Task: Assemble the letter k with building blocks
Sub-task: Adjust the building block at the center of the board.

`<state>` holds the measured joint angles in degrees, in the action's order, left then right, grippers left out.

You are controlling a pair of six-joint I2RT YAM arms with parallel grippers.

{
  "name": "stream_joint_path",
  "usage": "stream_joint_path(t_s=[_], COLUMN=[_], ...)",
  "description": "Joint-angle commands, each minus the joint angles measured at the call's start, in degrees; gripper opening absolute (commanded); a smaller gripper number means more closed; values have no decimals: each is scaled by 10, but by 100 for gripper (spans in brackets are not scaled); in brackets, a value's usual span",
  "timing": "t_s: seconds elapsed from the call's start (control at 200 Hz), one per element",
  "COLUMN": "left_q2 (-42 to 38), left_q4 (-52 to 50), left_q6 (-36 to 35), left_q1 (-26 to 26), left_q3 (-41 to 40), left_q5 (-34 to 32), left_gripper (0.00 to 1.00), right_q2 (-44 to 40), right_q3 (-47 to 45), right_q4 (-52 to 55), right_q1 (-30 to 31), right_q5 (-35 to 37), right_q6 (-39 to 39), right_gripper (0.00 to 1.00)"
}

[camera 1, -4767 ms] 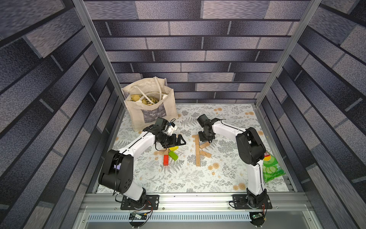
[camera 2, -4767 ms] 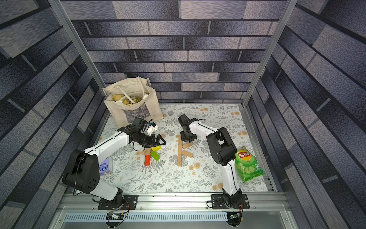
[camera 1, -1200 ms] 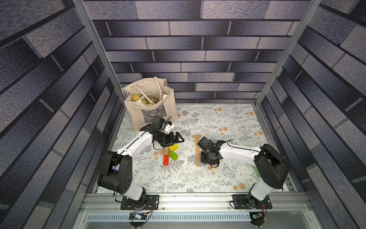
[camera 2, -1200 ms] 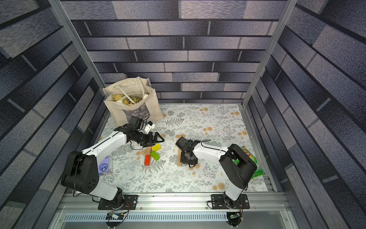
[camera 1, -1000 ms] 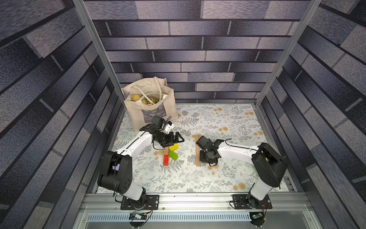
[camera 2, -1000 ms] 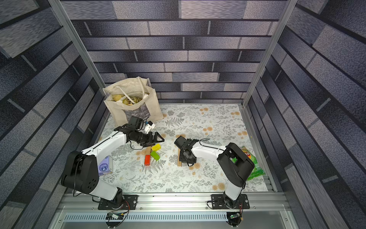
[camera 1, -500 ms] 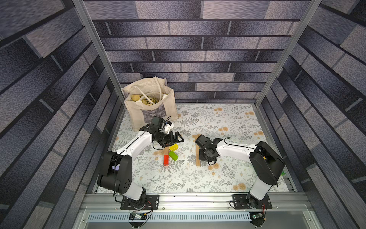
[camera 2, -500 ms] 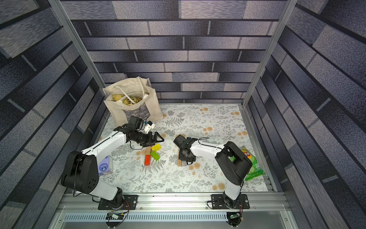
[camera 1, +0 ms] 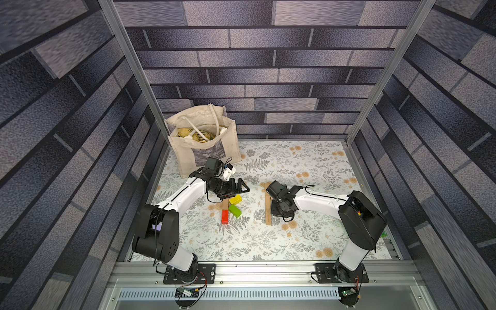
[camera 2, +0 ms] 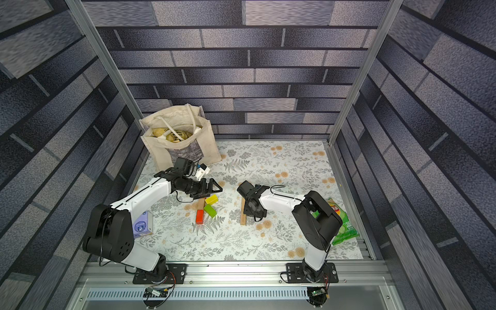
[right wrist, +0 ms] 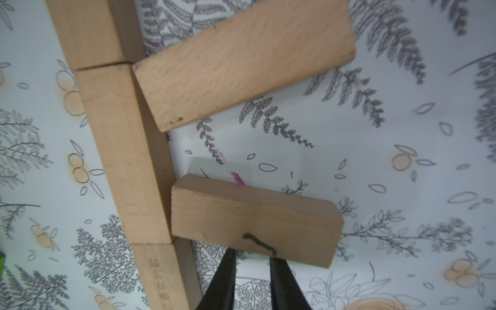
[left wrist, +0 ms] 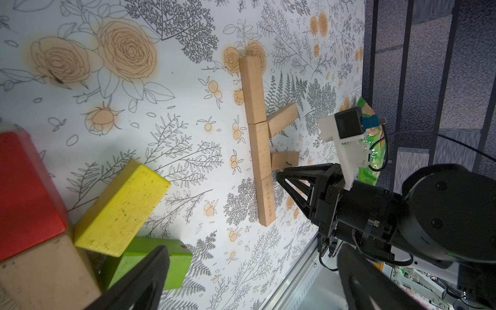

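Progress check: the letter k [left wrist: 264,142] is nearly there, sitting mid-surface [camera 1: 308,166] a bit to the robot's right. The spine [right wrist: 126,150] is done: three tan blocks end to end in a straight line. The upper branch [right wrist: 241,64] lies flat and slants away from the spine's middle block, with its inner end touching it.

The lower branch [right wrist: 255,222] is the odd one. Its end butts against the spine near the joint between the middle and bottom blocks, but it sticks out almost square instead of slanted. It also looks like it's up on its narrow edge rather than flat. So I'd say what's left is swinging its outer end away from the upper branch, and maybe tipping it flat.

The jaws on the right arm [camera 1: 316,200] are pinched nearly together with nothing between them. The tips sit right up against the long side face of that lower branch, so it looks like a nudge, not a grasp.

The jaws on the left arm [camera 1: 188,193] are spread wide and empty. They hover over the spare pile: yellow block [left wrist: 122,206], green block [left wrist: 150,257], red block [left wrist: 26,193] and a tan block [left wrist: 45,271], well apart from the k.
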<state>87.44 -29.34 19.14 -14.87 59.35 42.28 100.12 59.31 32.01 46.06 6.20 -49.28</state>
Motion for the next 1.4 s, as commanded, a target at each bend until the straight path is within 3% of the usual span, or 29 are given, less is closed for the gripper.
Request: stream_joint_path(t_s=[0.0, 0.401, 1.122, 1.197, 1.297, 1.398], left_q2=[-8, -11, -12, -13, -12, -14], left_q4=[-2, -1, -3, -3, -4, -7], left_q6=[1, 2, -3, -4, -9, -16], left_q1=[4, 4, -1, -2, -5, -8], left_q3=[6, 6, 4, 5, 6, 8], left_q5=[14, 14, 15, 17, 18, 20], left_gripper=[100, 100, 100, 100, 100, 100], right_q2=[21, 42, 27, -3, -56, -108], right_q3=[-7, 8, 3, -9, -26, -24], right_q4=[0, -26, 7, 13, 20, 51], right_q1=[-5, 12, 10, 10, 10, 10], right_q5=[-1, -29, 14, 24, 17, 23], right_q6=[1, -5, -19, -13, 3, 49], right_gripper=[24, 24, 22, 25, 40, 64])
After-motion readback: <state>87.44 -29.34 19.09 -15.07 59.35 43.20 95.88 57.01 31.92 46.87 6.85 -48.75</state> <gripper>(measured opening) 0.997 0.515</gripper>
